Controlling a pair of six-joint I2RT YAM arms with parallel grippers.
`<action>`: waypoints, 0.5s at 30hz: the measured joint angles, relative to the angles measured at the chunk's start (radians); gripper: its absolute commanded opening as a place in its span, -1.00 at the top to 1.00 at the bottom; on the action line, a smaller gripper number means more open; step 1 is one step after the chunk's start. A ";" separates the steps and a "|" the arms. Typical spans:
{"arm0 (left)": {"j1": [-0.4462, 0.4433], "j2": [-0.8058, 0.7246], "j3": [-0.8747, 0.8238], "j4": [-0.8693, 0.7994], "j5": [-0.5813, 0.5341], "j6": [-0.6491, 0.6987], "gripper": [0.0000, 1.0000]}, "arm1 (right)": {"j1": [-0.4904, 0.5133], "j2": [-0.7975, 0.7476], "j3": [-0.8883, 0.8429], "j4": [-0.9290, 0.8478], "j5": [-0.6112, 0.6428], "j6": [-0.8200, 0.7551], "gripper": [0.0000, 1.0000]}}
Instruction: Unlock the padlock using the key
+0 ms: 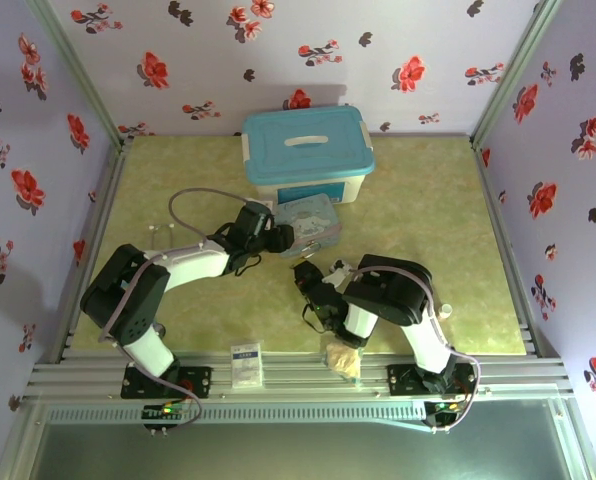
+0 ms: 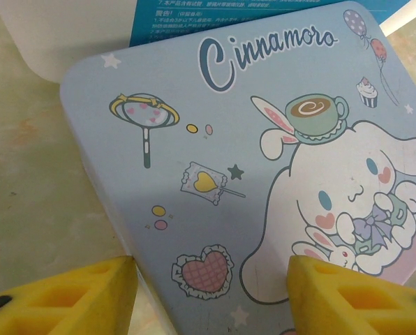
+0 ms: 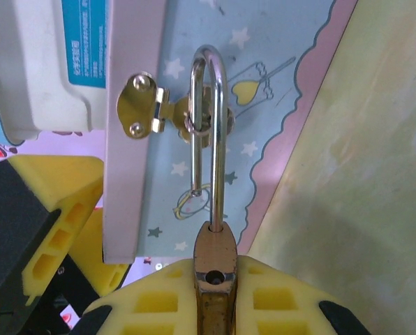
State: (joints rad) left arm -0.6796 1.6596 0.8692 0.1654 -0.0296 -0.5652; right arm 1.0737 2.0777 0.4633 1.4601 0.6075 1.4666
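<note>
Our left gripper (image 2: pixel 211 276) has its yellow fingers spread apart. Our right gripper (image 3: pixel 215 296) pinches the padlock (image 3: pixel 216 248) between its pads

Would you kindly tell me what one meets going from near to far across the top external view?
The white card → blue cartoon tin → teal-lidded storage box.

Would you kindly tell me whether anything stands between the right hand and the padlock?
Nothing visible does: the right hand is shut on the padlock, whose shackle hooks through the clasp on the blue tin.
</note>
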 measured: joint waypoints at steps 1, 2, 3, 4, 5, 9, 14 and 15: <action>0.000 0.000 0.000 0.000 0.000 0.000 -0.13 | 0.000 -0.003 0.000 -0.008 0.010 0.000 1.00; 0.000 0.000 0.000 0.000 0.000 0.000 -0.12 | -0.001 -0.006 0.000 -0.016 0.020 0.000 1.00; 0.001 0.000 0.000 0.000 0.003 0.000 -0.08 | -0.003 -0.008 0.000 -0.019 0.031 0.000 1.00; 0.002 0.001 0.000 0.000 0.004 0.001 -0.03 | -0.005 -0.008 0.000 -0.019 0.044 0.000 1.00; 0.004 0.001 0.000 0.001 0.005 0.001 0.03 | -0.009 -0.006 0.000 -0.016 0.052 0.001 1.00; 0.008 0.006 0.000 0.014 0.007 0.002 0.04 | -0.019 -0.004 -0.003 -0.008 0.085 -0.008 1.00; 0.008 0.008 0.000 0.023 0.008 0.004 0.08 | -0.037 -0.023 -0.032 -0.010 0.119 -0.065 1.00; 0.008 0.008 0.000 0.024 0.008 0.004 0.12 | -0.047 -0.026 -0.038 -0.009 0.122 -0.068 1.00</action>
State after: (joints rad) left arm -0.6712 1.6680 0.8688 0.1894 -0.0219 -0.5613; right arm 1.0267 2.0518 0.4252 1.4513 0.7300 1.3983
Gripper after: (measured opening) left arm 0.463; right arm 0.133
